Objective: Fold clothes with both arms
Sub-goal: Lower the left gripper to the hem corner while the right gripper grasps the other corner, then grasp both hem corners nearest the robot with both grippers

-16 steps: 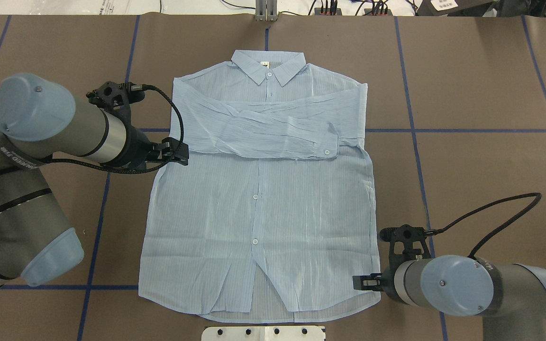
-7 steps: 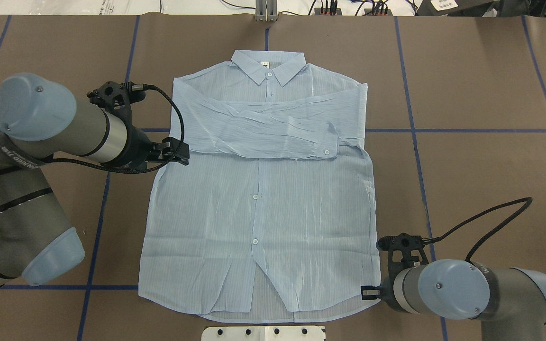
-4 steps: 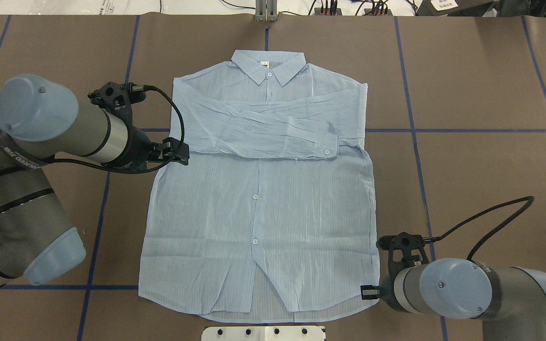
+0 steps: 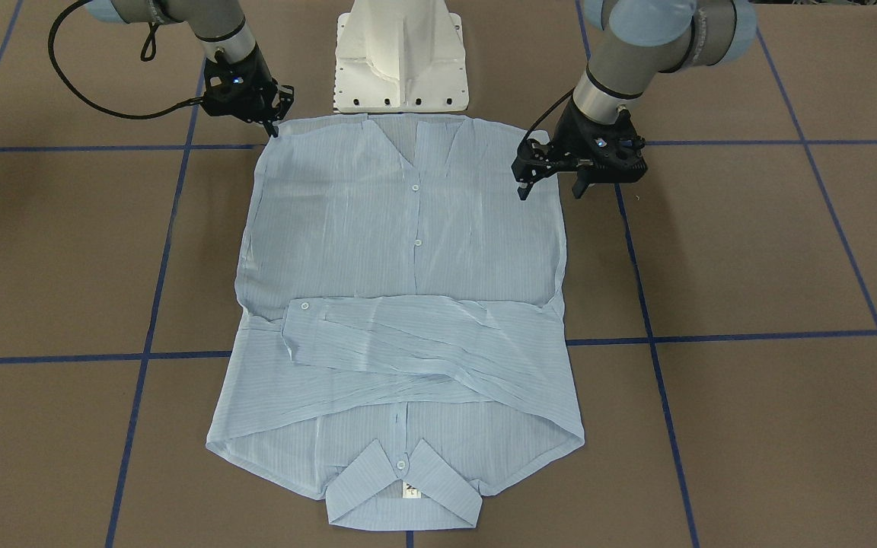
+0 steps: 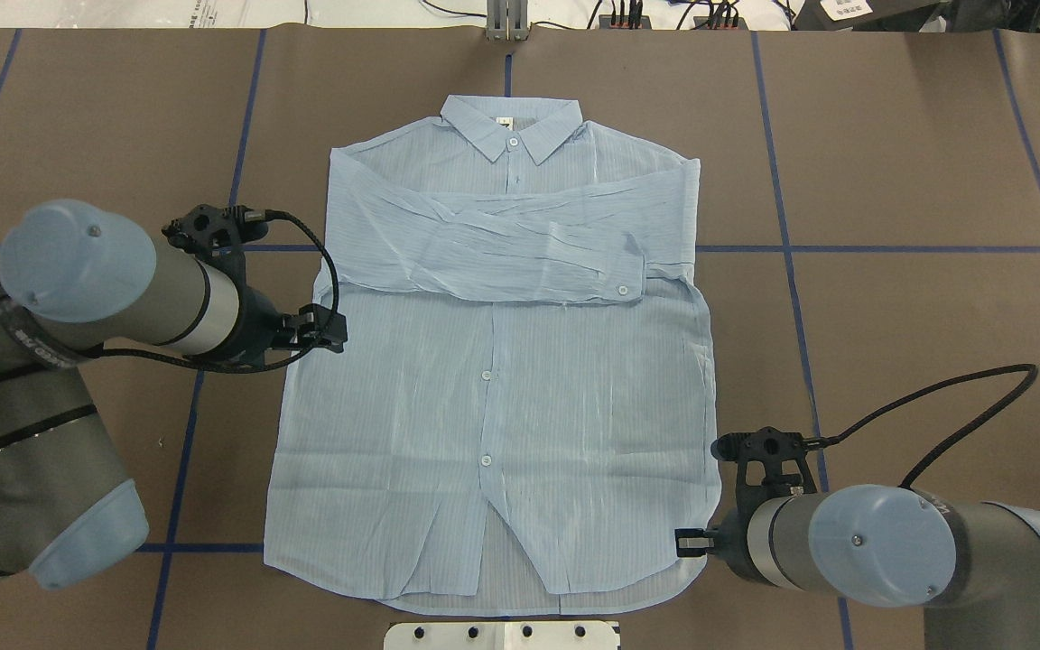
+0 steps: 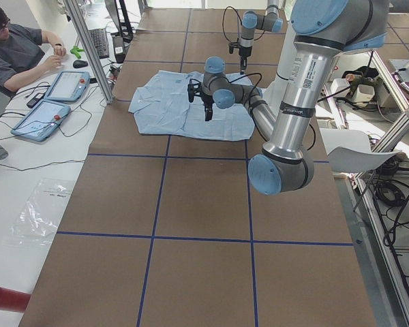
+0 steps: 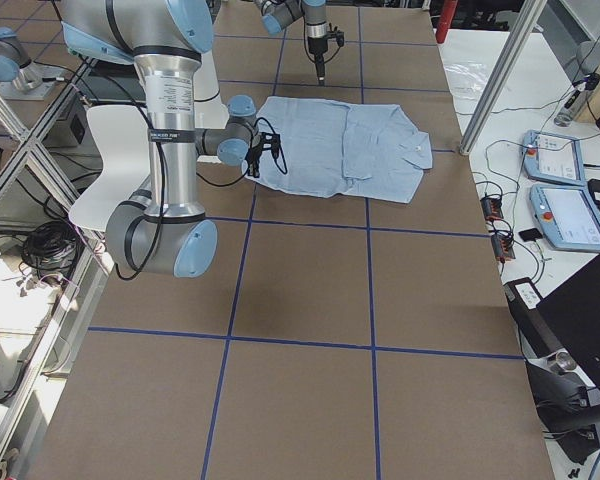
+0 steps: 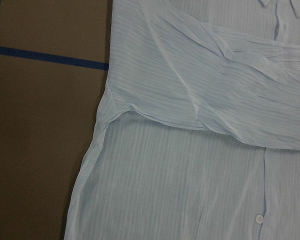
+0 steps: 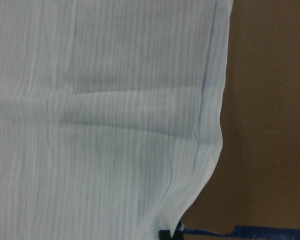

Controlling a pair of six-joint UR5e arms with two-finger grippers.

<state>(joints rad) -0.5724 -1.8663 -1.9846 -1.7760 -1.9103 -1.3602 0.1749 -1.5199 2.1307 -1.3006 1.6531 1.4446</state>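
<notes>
Left gripper [image 4: 550, 185]: fingers [image 4: 521, 189] wide apart, empty, over the side edge of the shirt [image 5: 493, 397], flat on the table [image 5: 917, 162]. Right gripper [image 5: 684, 543]: at the hem corner; fingers shut, tips visible.

A robotics laboratory, grey robot arms [image 6: 300, 82] and a white pedestal [image 4: 400, 61], wide brown surface [image 6: 204, 272] marked with blue tape lines [image 6: 157, 236], metal frame posts [image 6: 88, 51] beside it, a person [image 6: 17, 51] seated at a side desk [image 6: 27, 177] with control tablets [image 6: 68, 86], a laptop [image 7: 585, 320], loose cables [image 7: 45, 240] on the floor
</notes>
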